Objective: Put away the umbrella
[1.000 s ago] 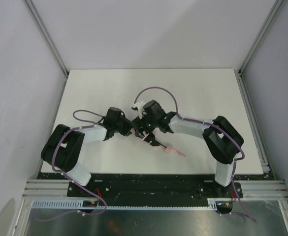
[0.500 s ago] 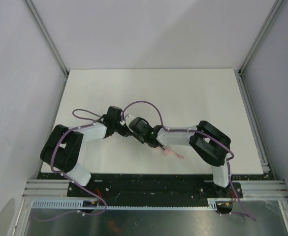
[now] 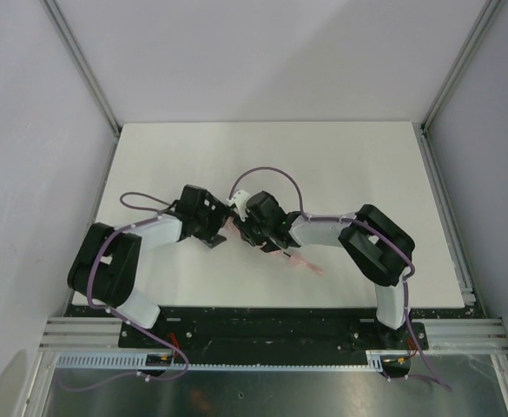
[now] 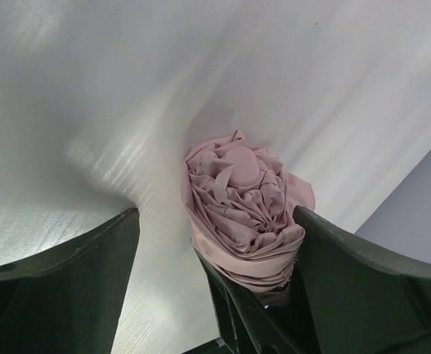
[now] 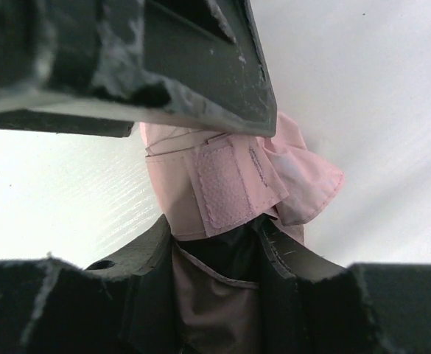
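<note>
Canopy is collapsed: the umbrella (image 4: 239, 203) reads as a tight pink bundle, folds spiralled at the end facing the left wrist view. We see it held low between the two arms over the middle of the tabletop (image 3: 340, 165).

Right tool (image 5: 215, 243) is clamped narrow on the bundle, with fabric pinched between its fingers. Left tool (image 4: 216, 221) is wide: the bundle leans on one finger and sits apart from the other, so no grip there.

The closure strap (image 5: 226, 184) with its velcro patch lies across the fabric; we cannot tell if it is fastened. From above, the pink handle (image 3: 306, 265) pokes out toward the near edge on a thin dark shaft (image 3: 286, 254), so we judge the shaft is not fully pushed in.

Our call: folding mostly done. Left to do: secure the strap, collapse the shaft, set the bundle down. No case or bin in view.
</note>
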You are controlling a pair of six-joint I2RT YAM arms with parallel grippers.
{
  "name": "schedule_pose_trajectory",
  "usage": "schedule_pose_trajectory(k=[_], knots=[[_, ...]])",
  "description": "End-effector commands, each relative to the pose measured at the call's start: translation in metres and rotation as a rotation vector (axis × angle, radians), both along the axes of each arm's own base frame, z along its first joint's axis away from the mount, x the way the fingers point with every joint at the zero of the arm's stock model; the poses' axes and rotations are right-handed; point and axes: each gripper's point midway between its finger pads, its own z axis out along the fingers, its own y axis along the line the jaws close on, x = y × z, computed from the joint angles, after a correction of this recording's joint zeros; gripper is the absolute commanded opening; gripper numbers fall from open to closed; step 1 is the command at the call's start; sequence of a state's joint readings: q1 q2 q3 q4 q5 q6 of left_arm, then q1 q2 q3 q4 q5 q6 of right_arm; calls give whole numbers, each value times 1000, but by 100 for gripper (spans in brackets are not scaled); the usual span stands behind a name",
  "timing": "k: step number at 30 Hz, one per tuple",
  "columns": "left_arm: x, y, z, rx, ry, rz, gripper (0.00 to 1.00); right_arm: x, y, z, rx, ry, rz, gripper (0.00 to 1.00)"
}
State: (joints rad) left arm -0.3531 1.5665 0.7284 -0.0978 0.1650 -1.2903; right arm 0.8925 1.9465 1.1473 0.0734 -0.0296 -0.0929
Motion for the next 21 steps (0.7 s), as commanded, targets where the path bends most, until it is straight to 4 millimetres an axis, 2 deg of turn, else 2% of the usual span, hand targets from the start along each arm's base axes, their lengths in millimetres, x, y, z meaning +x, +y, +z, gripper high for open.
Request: schedule_pose_trajectory(k=[1,3,8,15,17,21], knots=[[-17,18,-19,74,78,-3,90,-25,-20,-42,-65,136,32,0],[-15,18,-21,72,87,2,88,-24,-19,-40,-61,131,36,0],[-13,17,-27,68,108,6,74,-23,-18,-34,-64,102,39,0],[-16,5,-34,42,136,-7,60,-21,-14,-25,-64,56,44,0],[-16,3,-37,35,141,-5,50,-21,-12,-23,-65,43,47,0],[-12,2,-40,30,136,-4,23,-19,-12,-21,-72,22,47,0]])
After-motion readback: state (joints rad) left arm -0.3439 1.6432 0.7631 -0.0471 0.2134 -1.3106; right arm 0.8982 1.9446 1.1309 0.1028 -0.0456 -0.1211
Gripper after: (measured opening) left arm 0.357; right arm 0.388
